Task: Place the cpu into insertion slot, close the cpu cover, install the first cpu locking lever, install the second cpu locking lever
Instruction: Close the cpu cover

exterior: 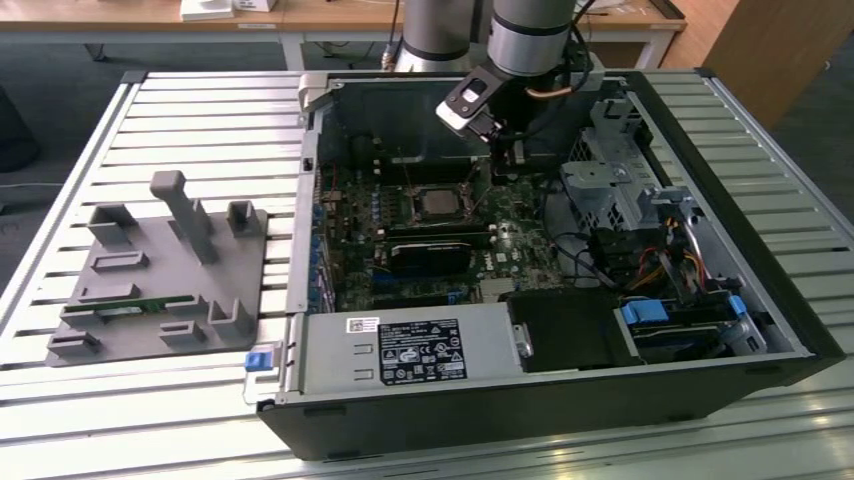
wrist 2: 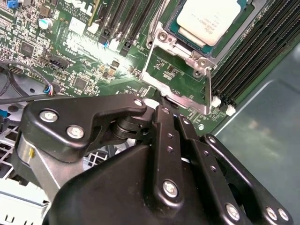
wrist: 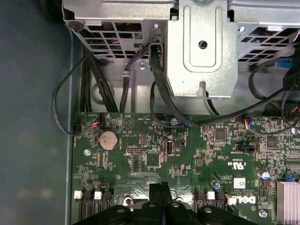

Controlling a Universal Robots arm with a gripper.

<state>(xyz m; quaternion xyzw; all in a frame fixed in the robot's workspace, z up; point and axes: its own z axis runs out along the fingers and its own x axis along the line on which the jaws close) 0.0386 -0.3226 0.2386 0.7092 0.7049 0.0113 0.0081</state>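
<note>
On the bench, well off to the exterior view's left of the insertion slot, stands a grey fixture; the slot itself sits in the green board inside the open computer case; the cpu lies seated in it, silver top up, so the first step looks done. The cpu cover lies hinged open away from the slot, bare board showing through its cut-out; closing it is, I judge, the step in hand. The end effector has its tips at the cover's free edge, the edge farthest from the slot; its fingers are drawn together with no gap showing; that thin edge is not nipped between them. Closing calls for the frame to turn about its hinge at the slot's rim and come down flat over the chip; a slip off so thin an edge seems the risk. The arm drops in just to the exterior view's right of the slot, wrist bent so the fingers point steeply down at the board.
</note>
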